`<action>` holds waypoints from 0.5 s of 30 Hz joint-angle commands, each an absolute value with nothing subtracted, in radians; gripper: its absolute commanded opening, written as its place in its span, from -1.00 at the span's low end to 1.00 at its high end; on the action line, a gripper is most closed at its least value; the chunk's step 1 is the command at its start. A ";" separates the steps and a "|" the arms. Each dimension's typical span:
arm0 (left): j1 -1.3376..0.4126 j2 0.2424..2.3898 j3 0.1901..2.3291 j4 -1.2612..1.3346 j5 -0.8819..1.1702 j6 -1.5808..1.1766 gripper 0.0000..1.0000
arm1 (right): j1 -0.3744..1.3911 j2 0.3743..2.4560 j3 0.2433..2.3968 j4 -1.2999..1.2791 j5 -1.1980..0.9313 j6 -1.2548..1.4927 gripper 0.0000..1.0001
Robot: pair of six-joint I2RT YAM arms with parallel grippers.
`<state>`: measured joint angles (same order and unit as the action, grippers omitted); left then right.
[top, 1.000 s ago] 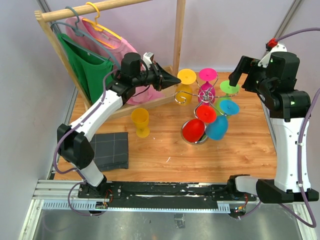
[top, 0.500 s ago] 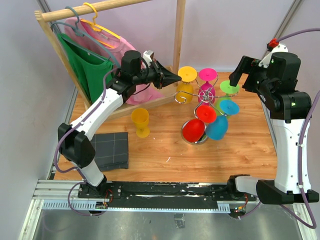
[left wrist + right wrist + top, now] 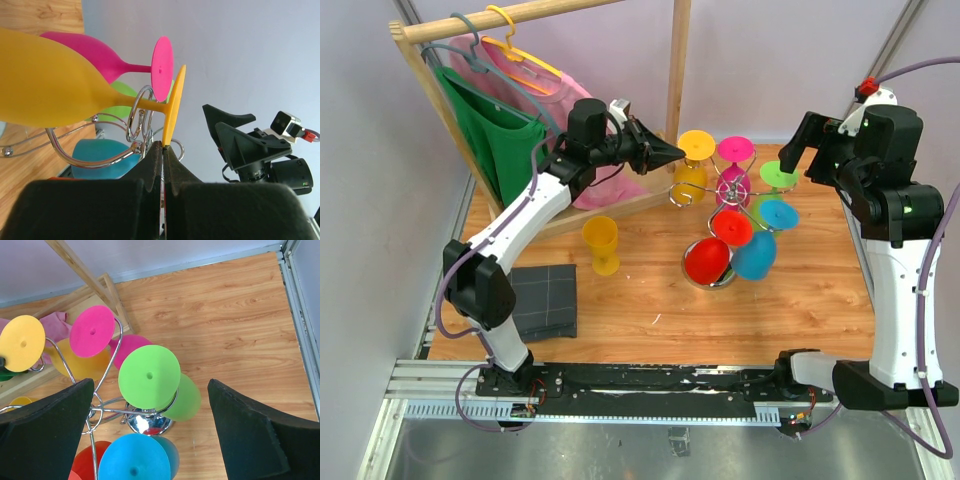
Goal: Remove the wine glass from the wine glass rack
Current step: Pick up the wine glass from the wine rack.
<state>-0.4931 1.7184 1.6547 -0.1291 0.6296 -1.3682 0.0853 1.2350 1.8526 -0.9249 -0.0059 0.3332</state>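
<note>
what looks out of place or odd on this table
One yellow wine glass stands alone on the table, apart from the wine glass rack, where the other glasses hang upside down. Nothing looks spilled or broken.

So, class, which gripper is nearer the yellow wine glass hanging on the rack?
Left. The left gripper pinches the yellow wine glass by its foot rim. The right gripper hangs open past the green wine glass, on the wine glass rack's opposite side.
</note>
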 commanded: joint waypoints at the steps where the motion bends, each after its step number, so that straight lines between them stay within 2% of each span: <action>1: -0.489 1.727 1.704 -0.107 0.635 -1.353 -1.00 | 0.069 1.215 1.849 -0.919 0.012 0.332 0.97; 15: -0.525 1.724 1.681 -0.098 0.665 -1.348 -0.99 | 0.069 1.204 1.839 -0.920 0.018 0.330 0.97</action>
<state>-0.5083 1.7252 1.6657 -0.1291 0.6308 -1.3617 0.0853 1.2266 1.8507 -0.9249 0.0006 0.3332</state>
